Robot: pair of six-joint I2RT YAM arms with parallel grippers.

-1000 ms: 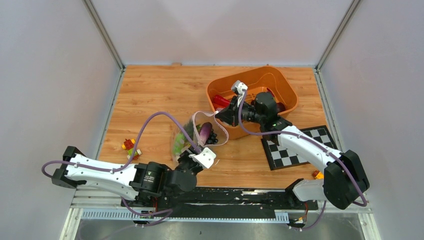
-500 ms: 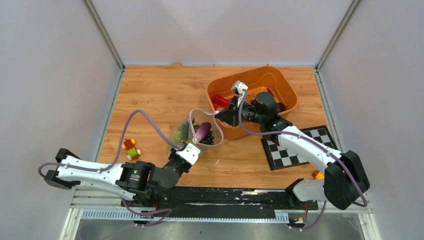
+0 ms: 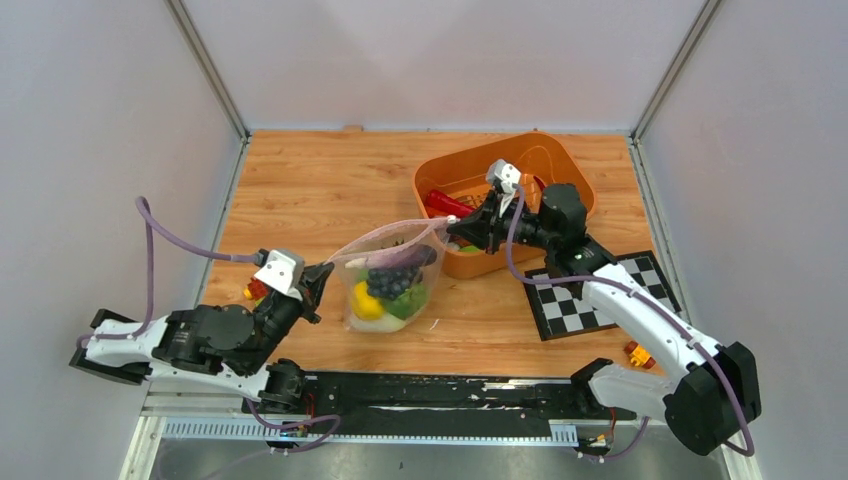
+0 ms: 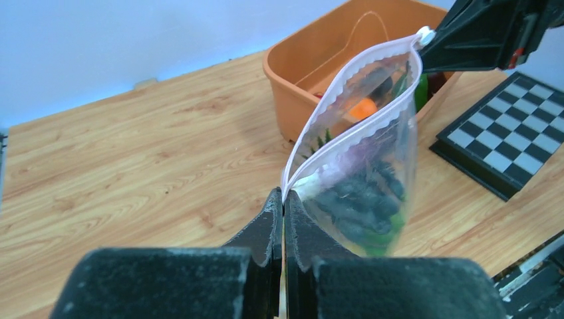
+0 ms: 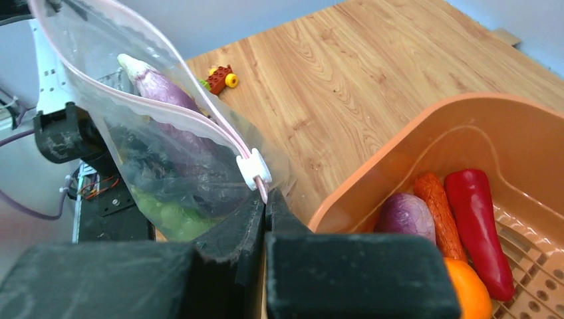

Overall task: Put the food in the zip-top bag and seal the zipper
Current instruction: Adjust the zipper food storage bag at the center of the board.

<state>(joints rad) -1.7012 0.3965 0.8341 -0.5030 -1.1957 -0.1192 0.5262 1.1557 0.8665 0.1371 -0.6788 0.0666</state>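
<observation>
The zip-top bag hangs stretched between my two grippers, left of the orange tub. It holds food: a yellow lemon, dark grapes, green pieces and a purple eggplant. My left gripper is shut on the left end of the bag's mouth. My right gripper is shut on the right end of the zipper, just past a white slider. The two zipper strips stand apart along the middle, so the mouth gapes.
The orange tub behind the right gripper holds a red pepper, a carrot, a purple onion and an orange. A chessboard lies at the right. Small toy blocks lie beside the left gripper.
My left arm has swung left with the bag's end, pulling the bag out long and taut. My right gripper has shifted slightly right, still holding the zipper end.
</observation>
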